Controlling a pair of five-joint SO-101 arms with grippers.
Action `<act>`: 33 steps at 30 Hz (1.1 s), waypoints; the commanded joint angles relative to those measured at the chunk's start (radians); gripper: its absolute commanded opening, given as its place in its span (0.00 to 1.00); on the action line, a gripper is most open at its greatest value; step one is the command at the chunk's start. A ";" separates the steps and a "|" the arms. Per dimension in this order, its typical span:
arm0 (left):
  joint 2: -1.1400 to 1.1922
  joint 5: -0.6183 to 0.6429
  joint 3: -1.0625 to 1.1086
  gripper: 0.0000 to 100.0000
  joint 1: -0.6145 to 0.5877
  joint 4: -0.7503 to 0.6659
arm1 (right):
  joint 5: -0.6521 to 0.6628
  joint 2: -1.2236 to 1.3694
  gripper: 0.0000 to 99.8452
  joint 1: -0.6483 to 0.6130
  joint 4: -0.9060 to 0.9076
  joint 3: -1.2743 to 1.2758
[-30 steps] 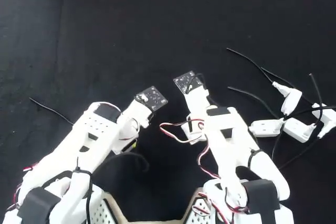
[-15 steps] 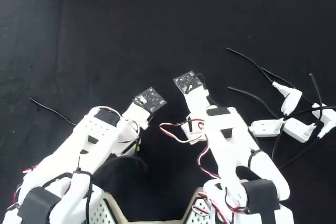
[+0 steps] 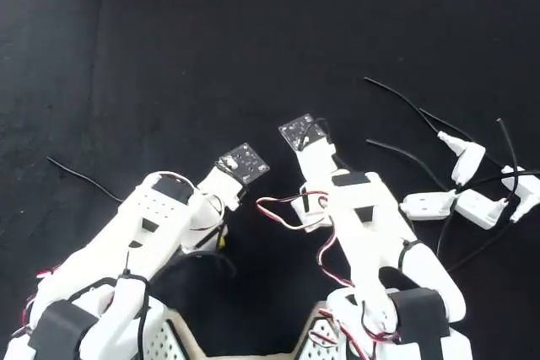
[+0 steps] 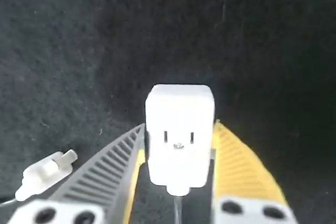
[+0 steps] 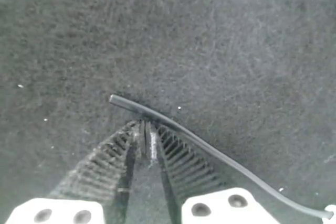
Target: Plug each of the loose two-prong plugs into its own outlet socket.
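Two wrist views: left jaws clamp a white socket (image 4: 179,129), right jaws closed beside a wire (image 5: 128,105).

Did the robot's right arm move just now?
No. The right arm sits just as close to the white block beside it as a second ago.

No word, number, brand or sign can be read anywhere here. The face of the white outlet socket (image 4: 179,129) is blank apart from its two slots and a small round dot. The loose plugs (image 3: 479,208) carry no marking that can be made out. Any print on the small dark boards (image 3: 244,160) at the wrists is too small to tell.
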 commanded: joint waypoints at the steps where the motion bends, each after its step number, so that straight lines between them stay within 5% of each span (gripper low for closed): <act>1: -0.003 -0.006 -0.007 0.05 -0.004 -0.006 | 0.008 0.018 0.01 -0.003 0.008 0.015; 7: -0.025 -0.005 0.004 0.22 -0.002 -0.003 | 0.008 0.018 0.01 -0.003 0.008 0.015; 21: -0.493 0.064 0.070 0.23 0.088 0.173 | 0.008 0.018 0.01 -0.003 0.008 0.015; 33: -0.011 0.086 0.050 0.22 0.090 0.003 | 0.008 0.018 0.01 -0.003 0.008 0.013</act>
